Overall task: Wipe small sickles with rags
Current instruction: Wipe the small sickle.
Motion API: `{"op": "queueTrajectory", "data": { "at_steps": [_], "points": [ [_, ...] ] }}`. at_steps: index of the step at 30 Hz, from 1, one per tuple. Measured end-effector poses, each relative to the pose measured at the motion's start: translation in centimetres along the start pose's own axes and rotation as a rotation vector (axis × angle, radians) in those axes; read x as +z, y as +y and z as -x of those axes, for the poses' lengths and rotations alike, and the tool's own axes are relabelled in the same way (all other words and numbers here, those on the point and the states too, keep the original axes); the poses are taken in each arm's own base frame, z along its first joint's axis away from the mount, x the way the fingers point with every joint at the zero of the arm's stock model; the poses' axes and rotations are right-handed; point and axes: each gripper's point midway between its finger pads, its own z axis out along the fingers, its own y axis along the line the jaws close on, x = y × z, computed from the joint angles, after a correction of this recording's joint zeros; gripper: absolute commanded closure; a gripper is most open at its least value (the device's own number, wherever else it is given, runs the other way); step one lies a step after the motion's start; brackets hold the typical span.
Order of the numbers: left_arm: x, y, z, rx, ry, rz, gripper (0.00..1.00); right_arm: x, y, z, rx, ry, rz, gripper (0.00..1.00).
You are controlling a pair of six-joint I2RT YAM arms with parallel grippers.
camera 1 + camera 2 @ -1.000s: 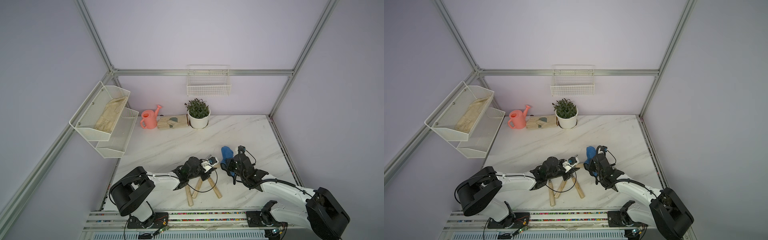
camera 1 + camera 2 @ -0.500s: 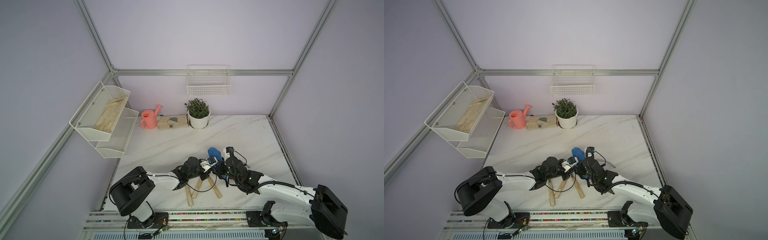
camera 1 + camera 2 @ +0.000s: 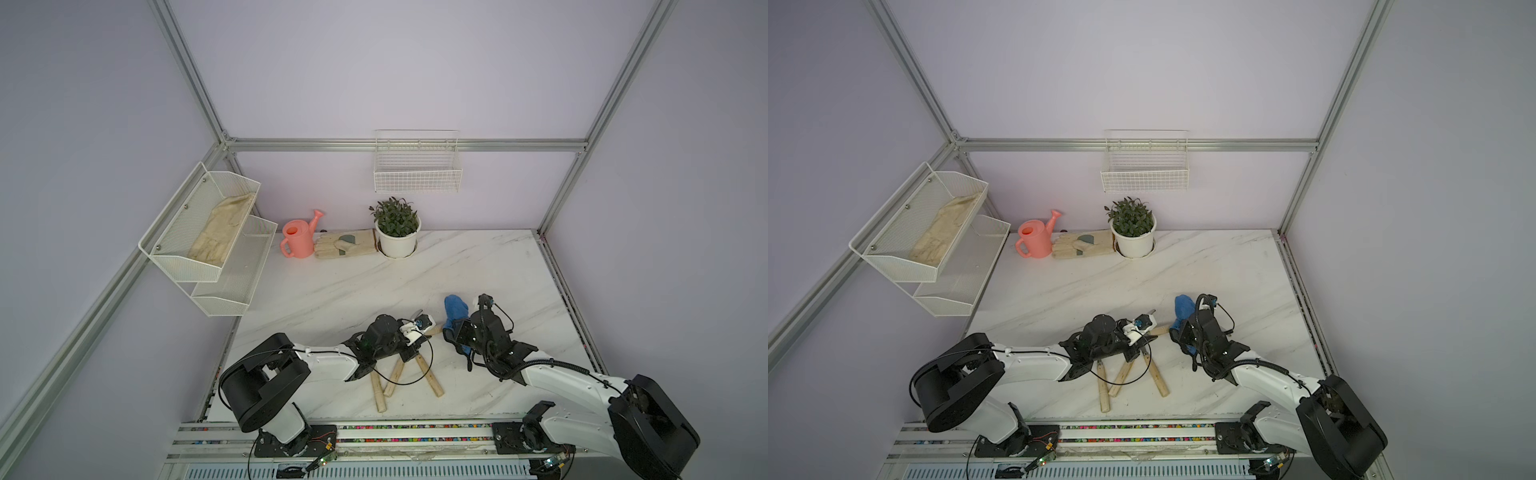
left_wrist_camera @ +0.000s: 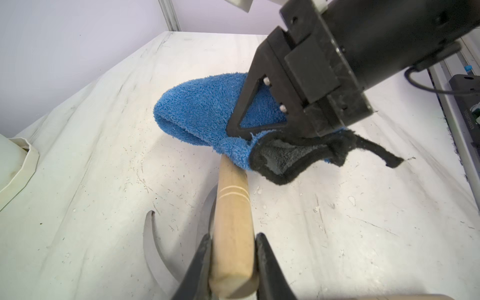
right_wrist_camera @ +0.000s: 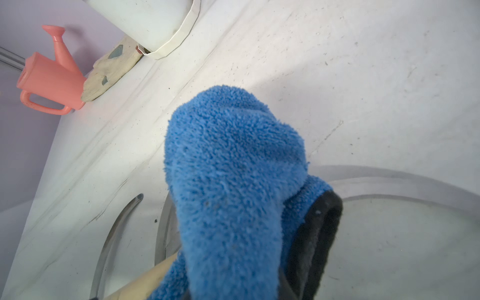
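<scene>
**Rag Pinched by Its Fluffy Part, Sickle Only by Its Handle**

The largest risk sat with the right gripper (image 4: 272, 130). It was pressed together on the fluffy part of the blue rag, beside the black-trimmed cuff, and drag on the fluffy pile could have tugged the cloth free. Next, the left gripper (image 4: 233, 241) pinched the held sickle (image 4: 233, 207) by its smooth round handle. The rag lay draped over the end away from the jaws, so a sideways push there might have twisted the tool. Least, the left arm's cable (image 3: 420, 377) looped over the three spare sickles (image 3: 395, 376) lying just beneath and could have snagged one.

Lilac walls and an aluminium frame enclosed the white marbled table (image 3: 457, 266), scuffed and specked up close. At the back were a mesh rack (image 3: 199, 232), a wire basket (image 3: 417, 170), a potted plant (image 3: 397, 232), a beige glove (image 3: 345, 245) and a pink watering can (image 3: 299, 239).
</scene>
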Motion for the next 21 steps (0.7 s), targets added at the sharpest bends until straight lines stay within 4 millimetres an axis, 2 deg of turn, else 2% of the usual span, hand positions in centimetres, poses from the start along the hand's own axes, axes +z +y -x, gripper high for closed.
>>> {"op": "queueTrajectory", "data": {
  "at_steps": [3,7,12,18,21],
  "points": [
    [-0.7,0.2,0.8,0.036,-0.036,0.020,1.00,-0.8,0.9,0.5,-0.013,0.006,0.026,1.00],
    [-2.5,1.2,2.2,0.121,-0.124,0.106,1.00,-2.4,3.3,2.2,-0.024,-0.005,0.101,1.00],
    [-4.4,2.0,1.6,0.229,-0.190,0.214,1.00,-4.4,6.0,4.6,-0.021,-0.046,0.187,1.00],
    [-4.5,2.4,1.4,0.340,-0.238,0.278,1.00,-5.4,8.1,6.3,-0.027,-0.066,0.244,1.00],
    [-4.6,2.5,1.4,0.382,-0.258,0.306,1.00,-4.8,8.3,6.1,-0.031,-0.051,0.246,1.00]
  ]
}}
